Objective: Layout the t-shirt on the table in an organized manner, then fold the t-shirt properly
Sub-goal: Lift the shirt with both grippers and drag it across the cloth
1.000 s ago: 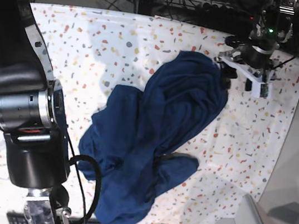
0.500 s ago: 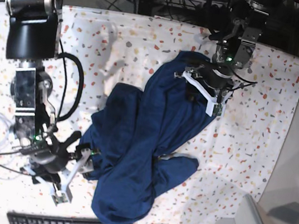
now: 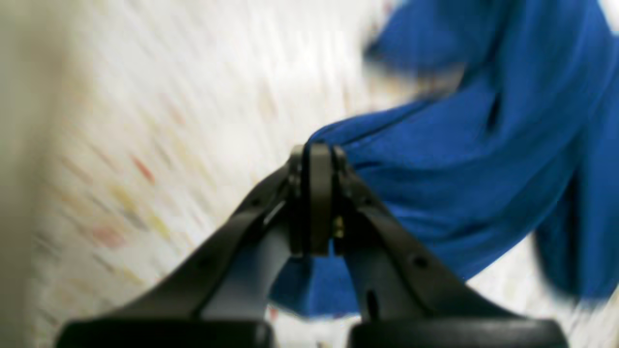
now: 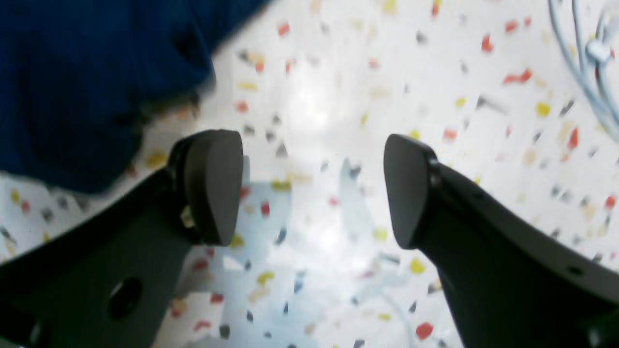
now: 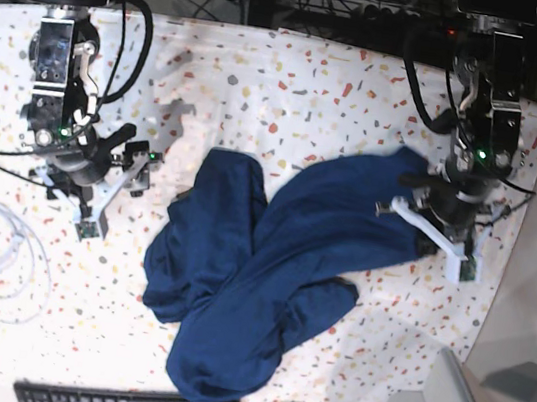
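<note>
1. Fabric is pinched in the left fingers [image 3: 316, 159], which are pressed together on an edge of the shirt [image 5: 269, 262] at its right-hand end in the base view.
2. To lay it out well, I judge the left arm should draw that edge outward, low and steady over the tabletop [image 5: 296, 84], so the cloth spreads rather than bunches.
3. The right fingers [image 4: 309, 188] stand apart and hold nothing, just beside the shirt's other side (they would need their own edge to pull against).
4. The shirt is plain dark navy, soft and deeply creased.
5. It lies mid-tabletop as a crumpled, twisted heap; neither collar nor sleeves can be made out.
</note>
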